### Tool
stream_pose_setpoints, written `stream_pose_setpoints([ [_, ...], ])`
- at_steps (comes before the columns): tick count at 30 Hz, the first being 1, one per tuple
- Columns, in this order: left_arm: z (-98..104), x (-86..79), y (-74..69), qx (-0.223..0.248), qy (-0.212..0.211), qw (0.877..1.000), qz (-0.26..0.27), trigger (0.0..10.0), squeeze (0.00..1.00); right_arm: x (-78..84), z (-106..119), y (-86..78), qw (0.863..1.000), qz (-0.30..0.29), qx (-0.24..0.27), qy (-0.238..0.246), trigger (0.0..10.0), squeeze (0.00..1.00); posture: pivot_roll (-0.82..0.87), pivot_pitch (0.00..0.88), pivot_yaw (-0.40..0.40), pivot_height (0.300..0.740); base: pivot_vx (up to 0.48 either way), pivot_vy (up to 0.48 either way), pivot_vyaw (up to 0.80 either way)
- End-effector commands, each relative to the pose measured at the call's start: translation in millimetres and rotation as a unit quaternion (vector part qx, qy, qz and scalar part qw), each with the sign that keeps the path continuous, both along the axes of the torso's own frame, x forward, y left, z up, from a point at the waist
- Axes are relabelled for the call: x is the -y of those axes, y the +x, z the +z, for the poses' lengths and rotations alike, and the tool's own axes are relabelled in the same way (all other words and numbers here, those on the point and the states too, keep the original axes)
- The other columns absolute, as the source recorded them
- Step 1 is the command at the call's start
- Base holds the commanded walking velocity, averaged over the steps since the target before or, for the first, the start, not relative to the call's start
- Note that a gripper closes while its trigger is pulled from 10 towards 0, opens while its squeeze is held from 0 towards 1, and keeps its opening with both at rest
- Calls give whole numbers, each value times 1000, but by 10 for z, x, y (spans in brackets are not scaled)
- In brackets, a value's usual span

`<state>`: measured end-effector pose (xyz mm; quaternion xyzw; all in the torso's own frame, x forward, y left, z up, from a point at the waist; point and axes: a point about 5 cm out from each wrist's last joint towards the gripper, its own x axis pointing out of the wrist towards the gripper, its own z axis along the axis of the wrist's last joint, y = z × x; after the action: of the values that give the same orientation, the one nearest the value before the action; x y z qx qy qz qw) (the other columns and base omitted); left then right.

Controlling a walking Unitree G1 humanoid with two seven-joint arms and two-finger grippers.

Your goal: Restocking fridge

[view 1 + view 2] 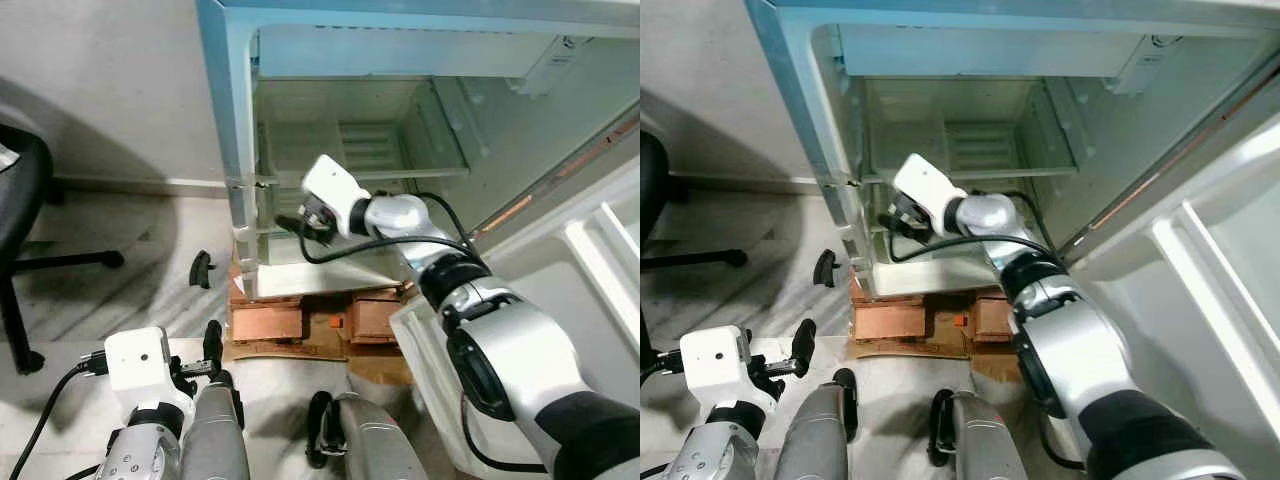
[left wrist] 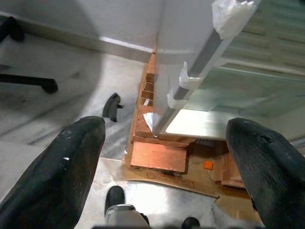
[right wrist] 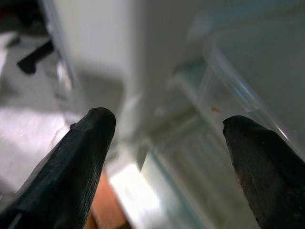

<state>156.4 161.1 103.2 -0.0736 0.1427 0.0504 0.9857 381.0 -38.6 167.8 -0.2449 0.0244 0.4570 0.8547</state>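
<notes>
1. Reaching into the open fridge (image 1: 235, 120), the right arm is stretched forward at the lower compartment; right tool (image 3: 162, 157) is released, fingers spread wide with nothing between them, pointing at a clear plastic drawer (image 1: 330, 150) and the glass shelf edge.
2. Left tool (image 2: 164, 157) is also spread open and empty, held low near the robot's body, looking at the fridge's lower front corner.
3. Fridge interior looks bare from here: ribbed drawer, shelf, white walls. No item to stock is visible in either tool, or on the floor near the fridge. Where the stock is, cannot tell.
4. Fridge stands raised on bricks (image 1: 268, 322) over cardboard. A small dark curved piece (image 1: 201, 268) lies on the floor beside the fridge; an office chair (image 1: 20, 200) sits on the robot's left.
5. Risks, as judged:
   - Right wrist cable hangs close to the cabinet edge; it could snag on withdrawal.
   - Open fingers near the clear drawer could knock or crack it if pushed further.
   - A hard push could rock the fridge on its brick footing.
   - The door at the right crowds the elbow.
</notes>
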Motion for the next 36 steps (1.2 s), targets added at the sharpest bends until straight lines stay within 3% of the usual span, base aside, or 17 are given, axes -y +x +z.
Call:
stream_pose_setpoints([
  [1,-16,-19,-42,-12,5,1000,7,10000,0,8,3,2,1000,-5,5,13,10000,0,259,323,-176,740,0,0,0],
  [6,-35,-17,-21,-13,6,1000,8,10000,0,-12,-79,-68,999,30,-4,16,10000,0,257,307,-175,740,0,0,0],
  [10,-20,-3,54,-4,7,1000,3,10000,0,35,-189,-180,994,99,-47,28,10000,0,249,281,-168,740,0,0,0],
  [13,-38,-20,160,2,7,1000,0,10000,0,200,-380,-359,979,183,-87,-7,10000,0,234,236,-149,740,0,0,0],
  [18,-16,-14,260,13,2,1000,-9,10000,0,349,-477,-489,970,219,-107,-23,10000,0,220,202,-137,740,0,0,0],
  [20,11,-39,390,30,6,999,-19,10000,0,408,-481,-609,971,216,-105,10,10000,0,187,179,-127,740,0,0,0],
  [23,40,-49,488,42,5,999,-25,10000,0,422,-428,-716,975,183,-102,78,10000,0,171,161,-109,740,0,0,0],
  [24,40,-49,488,42,5,999,-25,10000,0,422,-428,-716,975,183,-102,78,10000,0,171,161,-109,740,0,0,0],
  [26,111,24,563,62,11,997,-53,10000,0,493,-387,-800,981,109,-71,145,10000,0,144,136,-87,740,0,0,0],
  [28,147,38,627,73,14,995,-65,10000,0,563,-375,-824,978,31,-58,198,10000,0,128,122,-75,740,0,0,0],
  [30,154,44,639,75,14,995,-65,10000,0,589,-370,-835,976,12,-56,210,10000,0,128,122,-75,740,0,0,0],
  [32,155,79,716,83,19,993,-75,10000,0,741,-348,-941,961,-101,-33,255,10000,0,99,105,-53,740,0,0,0],
  [34,150,79,730,84,21,993,-78,10000,0,753,-340,-956,957,-117,-33,264,10000,0,94,105,-48,740,0,0,0],
  [36,130,53,800,84,25,993,-83,10000,0,803,-296,-1033,938,-184,-14,294,10000,0,73,93,-20,740,0,0,0],
])
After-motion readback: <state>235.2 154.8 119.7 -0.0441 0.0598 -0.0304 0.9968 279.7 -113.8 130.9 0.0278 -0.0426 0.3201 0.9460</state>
